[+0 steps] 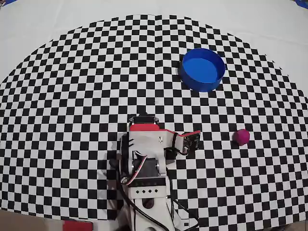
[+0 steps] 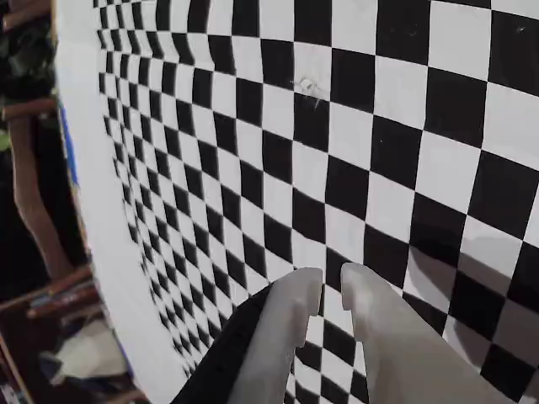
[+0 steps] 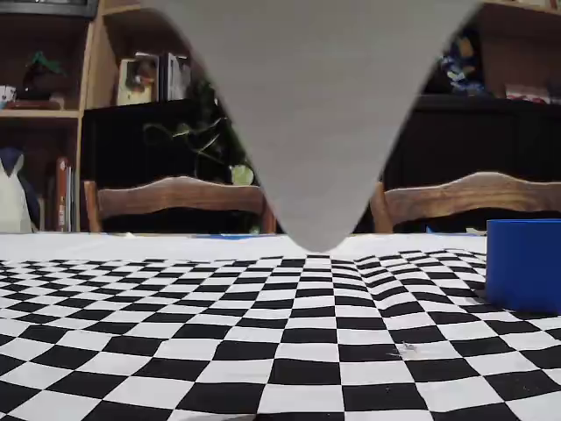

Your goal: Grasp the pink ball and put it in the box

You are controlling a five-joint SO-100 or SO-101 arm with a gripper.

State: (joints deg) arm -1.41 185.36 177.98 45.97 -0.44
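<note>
The pink ball (image 1: pixel 241 136) lies on the checkered cloth at the right in the overhead view, well to the right of the folded arm (image 1: pixel 144 154). The box (image 1: pixel 203 70), a round blue tub, stands farther back and right; its side (image 3: pixel 524 263) shows at the right edge of the fixed view. My gripper (image 2: pixel 331 284) is seen best in the wrist view. Its two pale fingers (image 2: pixel 286 337) stand almost together with nothing between them, above bare checkered cloth. The ball and box are outside the wrist view. In the overhead view the arm's body hides the fingers.
A blurred grey wedge (image 3: pixel 316 114) hangs close to the lens in the fixed view, hiding the middle. Wooden chairs (image 3: pixel 175 197) and shelves stand beyond the table's far edge. A small speck (image 2: pixel 308 87) lies on the cloth.
</note>
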